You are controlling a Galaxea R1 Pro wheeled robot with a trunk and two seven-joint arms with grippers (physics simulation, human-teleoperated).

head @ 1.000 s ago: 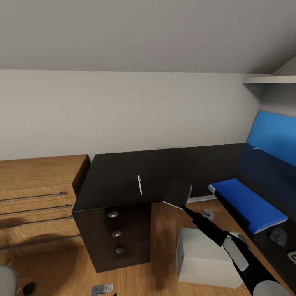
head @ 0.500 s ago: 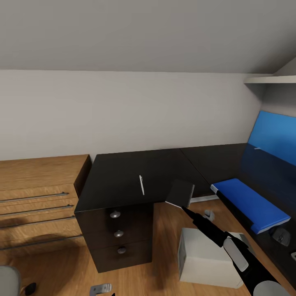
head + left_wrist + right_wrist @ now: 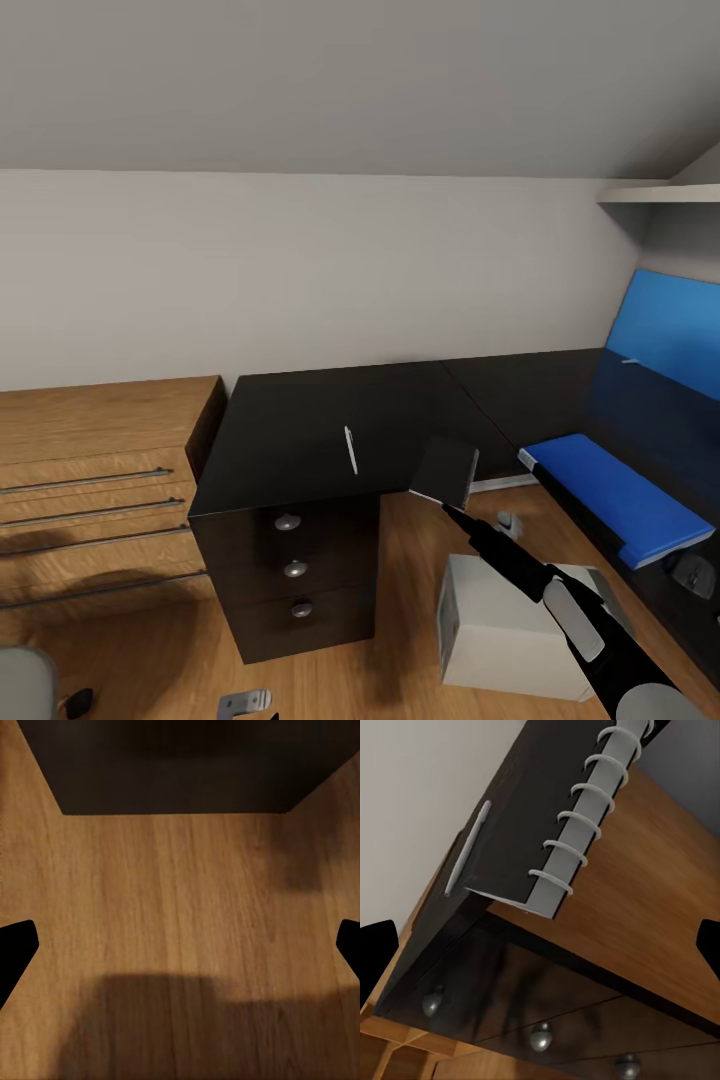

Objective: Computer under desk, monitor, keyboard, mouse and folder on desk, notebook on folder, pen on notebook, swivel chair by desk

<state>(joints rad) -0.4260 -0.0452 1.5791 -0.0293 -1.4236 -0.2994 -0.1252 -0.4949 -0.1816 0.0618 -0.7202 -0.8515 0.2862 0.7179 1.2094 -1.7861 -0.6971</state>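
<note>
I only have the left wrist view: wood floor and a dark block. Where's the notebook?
Observer: The notebook is on the desk at the tip of the right hand, sticking out over the desk edge.
Operator: And the folder it goes on?
Observer: The folder lies flat on the desk's right wing, with nothing on top of it.
Operator: Pen?
Observer: The pen lies on the desk above the drawers, apart from the notebook.
</note>
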